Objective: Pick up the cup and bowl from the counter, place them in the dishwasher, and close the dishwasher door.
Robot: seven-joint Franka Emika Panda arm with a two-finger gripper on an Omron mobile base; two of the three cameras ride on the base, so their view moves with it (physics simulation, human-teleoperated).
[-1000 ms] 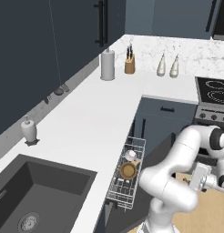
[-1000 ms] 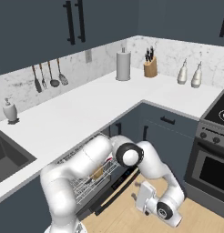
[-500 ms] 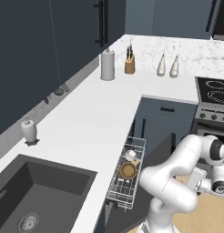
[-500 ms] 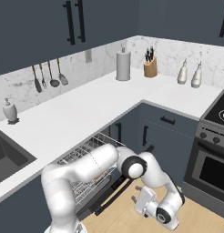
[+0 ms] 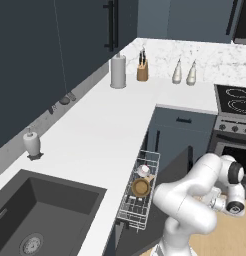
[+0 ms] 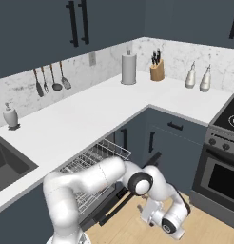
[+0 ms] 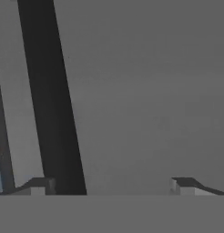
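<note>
Dark grey and stiff, the dishwasher door (image 5: 177,167) hung half open at 3 o'clock of the rack (image 5: 137,192) holding the bowl (image 5: 141,188) and the cup (image 5: 143,170), and the gripper (image 7: 111,185), spread wide and empty, faced its flat panel, probably best pushed near the top edge.

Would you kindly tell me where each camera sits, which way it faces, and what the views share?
Left base view: behind the arm's left, looking down over the counter, sink and dishwasher rack holding cup and bowl; arm lower right.
Right base view: behind its right, facing the counter, rack and stove; arm lower left.
Hand view: on the hand, close to a dark grey panel; open gripper at bottom.
Both base views share the knife block.
</note>
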